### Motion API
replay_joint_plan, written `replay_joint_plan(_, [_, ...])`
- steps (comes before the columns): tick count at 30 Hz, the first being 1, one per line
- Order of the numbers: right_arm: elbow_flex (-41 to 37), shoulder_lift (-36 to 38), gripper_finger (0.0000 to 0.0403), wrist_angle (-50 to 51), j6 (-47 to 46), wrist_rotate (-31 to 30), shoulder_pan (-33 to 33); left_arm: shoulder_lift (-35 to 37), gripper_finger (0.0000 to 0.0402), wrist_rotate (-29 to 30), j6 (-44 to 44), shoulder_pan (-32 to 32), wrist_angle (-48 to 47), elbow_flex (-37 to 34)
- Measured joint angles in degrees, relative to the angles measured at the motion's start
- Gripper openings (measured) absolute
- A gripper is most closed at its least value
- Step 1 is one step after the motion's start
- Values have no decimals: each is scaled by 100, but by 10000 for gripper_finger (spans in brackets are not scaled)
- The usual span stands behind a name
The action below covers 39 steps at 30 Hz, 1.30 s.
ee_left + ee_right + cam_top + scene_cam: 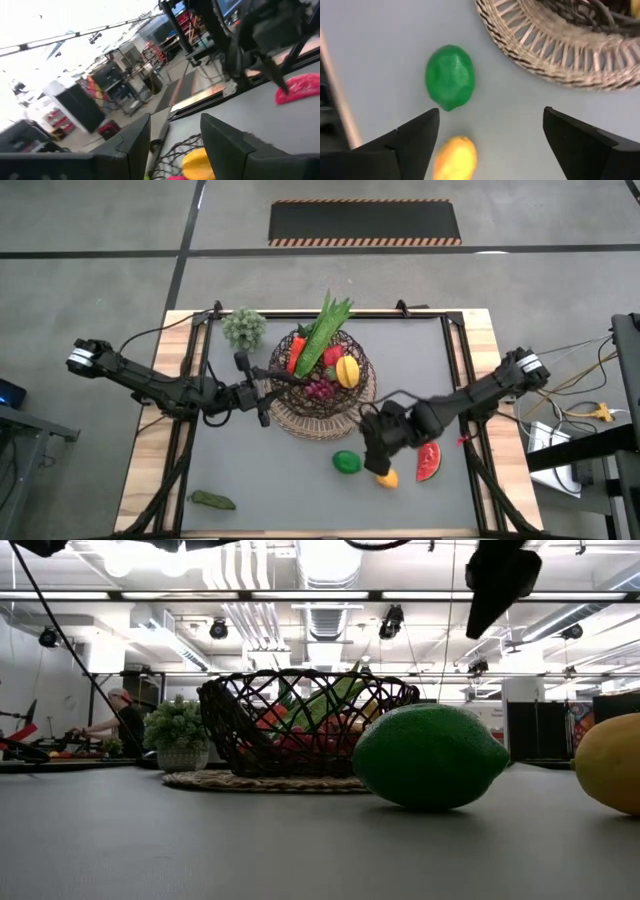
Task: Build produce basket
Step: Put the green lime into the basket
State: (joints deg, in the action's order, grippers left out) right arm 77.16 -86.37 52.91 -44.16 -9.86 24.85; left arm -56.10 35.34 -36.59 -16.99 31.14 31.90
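The basket (322, 380) of dark wire weave stands on its tan wicker rim (560, 55) mid-table. It holds a carrot, long green leaves, a red pepper, grapes and a yellow fruit (197, 162). On the mat near its front right lie a lime (450, 76), a yellow fruit (456, 157) and a watermelon slice (428, 462). My right gripper (490, 112) hangs open above the lime and the yellow fruit, pointing steeply down, clear of both. My left gripper (175, 120) hovers open over the basket's left edge with nothing between its fingers.
A grey-green bushy clump in a pot (244, 328) stands at the far left of the basket. A long green piece (212, 500) lies near the front left corner. Bare mat stretches left of the lime. A person sits far back in the room (122, 718).
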Motion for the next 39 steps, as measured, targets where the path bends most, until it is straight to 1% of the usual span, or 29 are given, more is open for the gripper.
replay_joint_plan(2, [-182, 7, 346, -193, 202, -322, 222, 0, 156, -188, 202, 1, -4, 0])
replay_joint_plan(4, [-392, 34, 349, -463, 482, -682, 439, 0, 156, -529, 431, 0, -7, 0])
replay_joint_plan(6, [-611, 52, 348, -873, 790, -944, 596, 0, 156, -1031, 686, 0, -7, 0])
replay_joint_plan(9, [-979, 66, 343, -1516, 1293, -1276, 734, -1, 156, -1975, 1183, 0, 1, 17])
replay_joint_plan(10, [-1116, 72, 340, -1770, 1476, -1388, 763, -35, 156, -2214, 1391, -9, 5, 44])
replay_joint_plan(11, [-1264, 82, 338, -2022, 1674, -1448, 792, -111, 156, -2307, 1619, -29, 35, 93])
replay_joint_plan(15, [-1957, 193, 329, -3251, 2208, -1469, 822, -514, 156, -2290, 2130, -225, 26, 307])
replay_joint_plan(21, [-2864, 536, 327, -4517, 2839, -1497, 924, -1498, 156, -2290, 2284, -671, 33, 952])
replay_joint_plan(22, [-2987, 624, 327, -4736, 2951, -1586, 963, -1664, 156, -2264, 2285, -746, -7, 1090])
replay_joint_plan(25, [-3368, 903, 327, -5556, 3584, -1879, 1021, -2133, 156, -1840, 2298, -969, -207, 1463])
replay_joint_plan(29, [-3937, 1228, 327, -7227, 4839, -1844, 1015, -2677, 156, -1283, 2327, -1223, -465, 1918])
replay_joint_plan(32, [-4426, 1387, 327, -8534, 5855, -1568, 984, -3000, 156, -1203, 2594, -1330, -535, 2175])
replay_joint_plan(34, [-4774, 1446, 327, -9372, 6378, -1269, 853, -3190, 156, -1203, 2804, -1361, -638, 2361])
replay_joint_plan(36, [-5084, 1532, 327, -10183, 6684, -813, 647, -3321, 156, -1201, 3013, -1390, -841, 2520])
replay_joint_plan(39, [-5437, 1650, 327, -10839, 6773, -16, 176, -3507, 156, -1201, 3304, -1402, -1089, 2752])
